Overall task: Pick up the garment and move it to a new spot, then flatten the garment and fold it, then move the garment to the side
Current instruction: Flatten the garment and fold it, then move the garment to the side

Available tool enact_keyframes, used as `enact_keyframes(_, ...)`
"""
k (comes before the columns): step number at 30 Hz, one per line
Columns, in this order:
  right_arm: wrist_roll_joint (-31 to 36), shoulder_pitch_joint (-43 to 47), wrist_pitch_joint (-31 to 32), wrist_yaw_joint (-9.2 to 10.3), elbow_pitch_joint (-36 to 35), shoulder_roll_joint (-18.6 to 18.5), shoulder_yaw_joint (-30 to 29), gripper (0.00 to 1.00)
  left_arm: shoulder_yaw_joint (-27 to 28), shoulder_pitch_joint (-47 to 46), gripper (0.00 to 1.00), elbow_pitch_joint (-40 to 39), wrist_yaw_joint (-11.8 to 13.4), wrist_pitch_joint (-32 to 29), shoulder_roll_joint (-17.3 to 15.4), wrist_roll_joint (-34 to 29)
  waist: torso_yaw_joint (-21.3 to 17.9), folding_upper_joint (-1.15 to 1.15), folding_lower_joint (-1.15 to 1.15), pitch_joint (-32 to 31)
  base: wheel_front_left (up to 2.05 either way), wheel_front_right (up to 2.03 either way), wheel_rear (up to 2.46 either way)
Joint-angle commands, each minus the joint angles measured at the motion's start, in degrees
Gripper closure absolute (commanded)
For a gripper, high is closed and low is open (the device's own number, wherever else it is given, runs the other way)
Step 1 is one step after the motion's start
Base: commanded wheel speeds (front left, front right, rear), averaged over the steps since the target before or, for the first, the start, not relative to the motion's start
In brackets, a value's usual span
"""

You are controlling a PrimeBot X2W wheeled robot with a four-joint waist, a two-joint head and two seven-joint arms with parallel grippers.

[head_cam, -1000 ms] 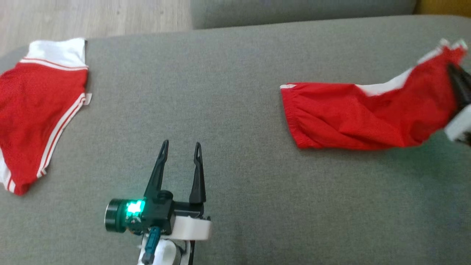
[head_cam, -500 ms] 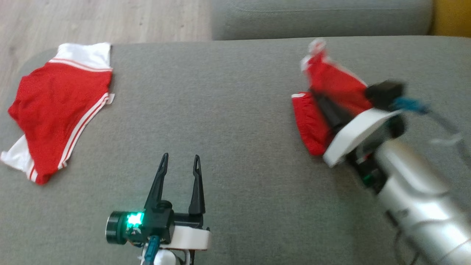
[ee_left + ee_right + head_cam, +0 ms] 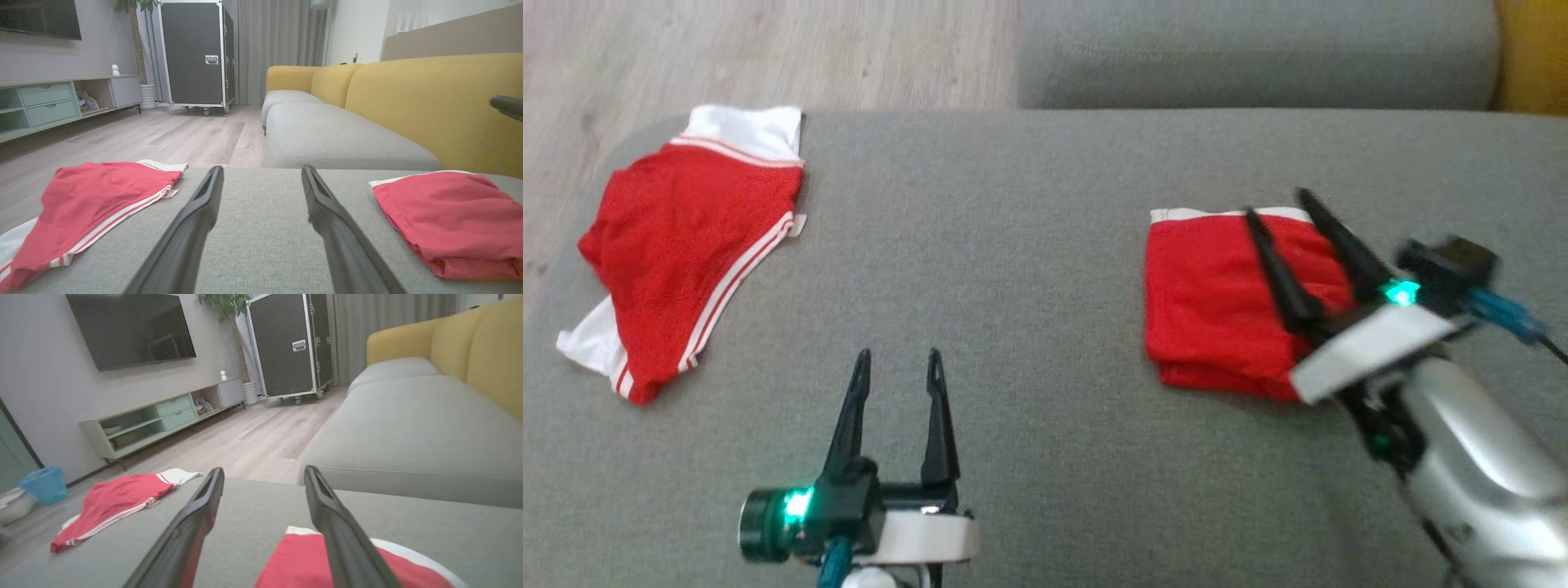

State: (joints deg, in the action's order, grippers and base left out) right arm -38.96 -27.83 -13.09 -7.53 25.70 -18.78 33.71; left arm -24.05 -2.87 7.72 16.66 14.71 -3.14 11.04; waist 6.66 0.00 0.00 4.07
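The garment (image 3: 1209,302) is red with white trim and lies folded in a compact rectangle on the right of the grey sofa cushion (image 3: 1029,245). The same garment (image 3: 449,216) appears at the right of the left wrist view and low in the right wrist view (image 3: 298,563). My right gripper (image 3: 1276,204) hangs open just above its right half, fingers pointing up and left, nothing between them (image 3: 263,469). My left gripper (image 3: 898,355) stands open and empty near the front of the cushion, apart from the cloth (image 3: 262,169).
A second red garment with white stripes (image 3: 686,237) lies spread at the cushion's left end, near its rounded edge. Wooden floor (image 3: 768,49) lies beyond that edge. Another grey cushion (image 3: 1258,57) sits behind, with a yellow backrest (image 3: 429,102) to the right.
My right gripper swung the lifted end of the garment over to the left onto its other half, then opened and let go. The head camera has also shifted.
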Motion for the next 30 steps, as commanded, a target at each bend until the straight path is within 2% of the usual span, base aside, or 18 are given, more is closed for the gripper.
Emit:
enact_keyframes(1,1.8,2.0,-1.2,0.04,-3.3,-1.8,-1.3,0.00,2.4,0.2,0.00,-2.6,0.5,0.3,0.2,0.7,-0.8,0.00,0.00,-1.5,0.00,0.00,0.00)
enact_keyframes(4,5.1,7.6,-1.8,0.04,-7.9,-4.4,-6.2,0.00,3.6,2.3,0.00,-4.1,0.3,0.3,0.2,0.4,-1.5,0.00,0.00,-3.5,0.00,0.00,0.00)
enact_keyframes(7,9.1,15.0,-1.9,0.04,-13.5,-5.0,-13.5,0.00,4.3,4.2,0.00,-5.3,-0.3,0.3,0.2,-0.4,-1.9,0.00,0.00,-4.9,0.00,0.00,0.00)
enact_keyframes(10,13.6,23.2,-1.9,0.04,-16.8,-3.8,-20.0,0.00,5.0,5.9,0.00,-6.2,-0.7,0.3,0.3,-1.1,-2.0,0.00,0.00,-5.9,0.00,0.00,0.00)
enact_keyframes(14,17.7,32.0,-1.9,0.04,-17.8,-0.3,-24.7,0.00,6.2,9.1,0.00,-7.2,-0.9,0.3,0.3,-0.8,-2.4,0.00,0.00,-7.4,0.00,0.00,0.00)
enact_keyframes(21,21.5,37.5,-1.9,0.04,-16.5,4.2,-27.2,0.00,7.4,13.7,0.00,-6.4,-1.7,0.3,0.0,-3.0,-2.8,0.00,0.00,-8.9,0.00,0.00,0.00)
enact_keyframes(30,23.0,38.2,-1.9,0.04,-16.4,5.8,-28.3,0.00,8.8,14.4,0.00,-5.7,-2.9,0.3,0.1,-4.2,-2.5,0.00,0.00,-9.3,0.00,0.00,0.00)
